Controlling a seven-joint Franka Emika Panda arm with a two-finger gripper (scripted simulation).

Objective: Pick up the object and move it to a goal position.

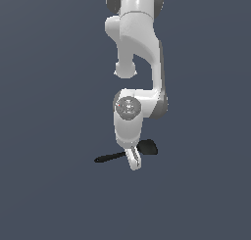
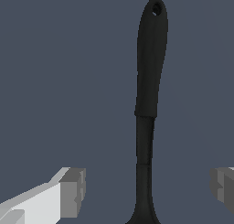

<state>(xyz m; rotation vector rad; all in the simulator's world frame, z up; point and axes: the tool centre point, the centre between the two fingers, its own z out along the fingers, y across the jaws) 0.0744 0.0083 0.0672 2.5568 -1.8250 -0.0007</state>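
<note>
Wrist view: white two-fingered gripper (image 2: 146, 191) spread wide, gripping nothing, straddling the slim black spatula-like utensil (image 2: 148, 95) lying flat on the dark grey floor (image 2: 55, 81), its long handle crossing between the pads — closing should pinch it.

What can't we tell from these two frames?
- Spatula middle: hidden behind the gripper in the exterior view.
- Spatula head: cut off by the wrist view's edge; only the handle and neck show.
- One finger: mostly cut off at the wrist view's edge.
- Goal position: no marker in either view.
- Gripper height above the surface: unclear.
</note>
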